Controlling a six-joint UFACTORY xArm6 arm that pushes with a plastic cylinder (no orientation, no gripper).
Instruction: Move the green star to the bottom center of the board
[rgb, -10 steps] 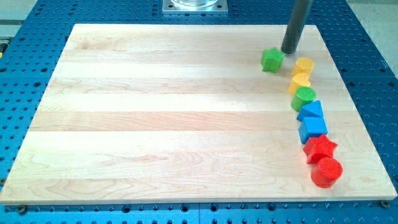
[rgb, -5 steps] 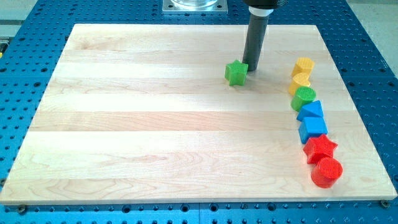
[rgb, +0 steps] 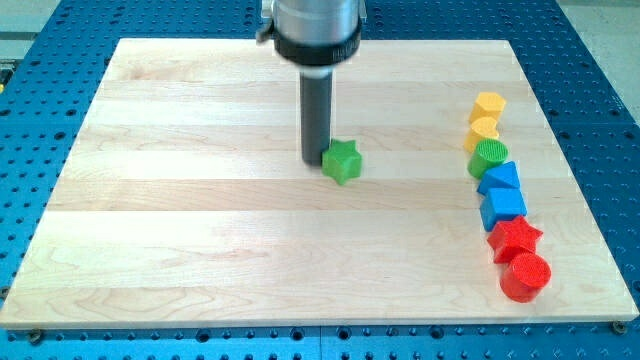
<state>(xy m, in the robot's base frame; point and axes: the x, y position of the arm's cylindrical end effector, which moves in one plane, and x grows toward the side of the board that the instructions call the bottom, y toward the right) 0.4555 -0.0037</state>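
My tip (rgb: 316, 161) rests on the pale wooden board (rgb: 200, 200), a smooth plank surface with faint lengthwise grain bands, set on a blue perforated metal table (rgb: 600, 60). The rod is a plain dark cylinder hanging from a wide grey metallic collar; it has no fingers to spread or pinch, only the blunt round end. That end sits just left of the green star (rgb: 342, 161), touching or all but touching its left edge. The star is a small matte block with ridged, printed-looking faces, lying near the middle of the board, slightly toward the far side and a little right of centre.

Well apart to the right, a curving column of blocks runs along the board's right edge, each touching or nearly touching the next. From far to near: a yellow hexagon-like block (rgb: 488, 105), a yellow rounded block (rgb: 482, 130) of unclear shape, a green cylinder (rgb: 489, 156) with a ribbed top, a blue triangle (rgb: 500, 178), a blue cube (rgb: 503, 208), a red star (rgb: 515, 238) and a red cylinder (rgb: 526, 276).
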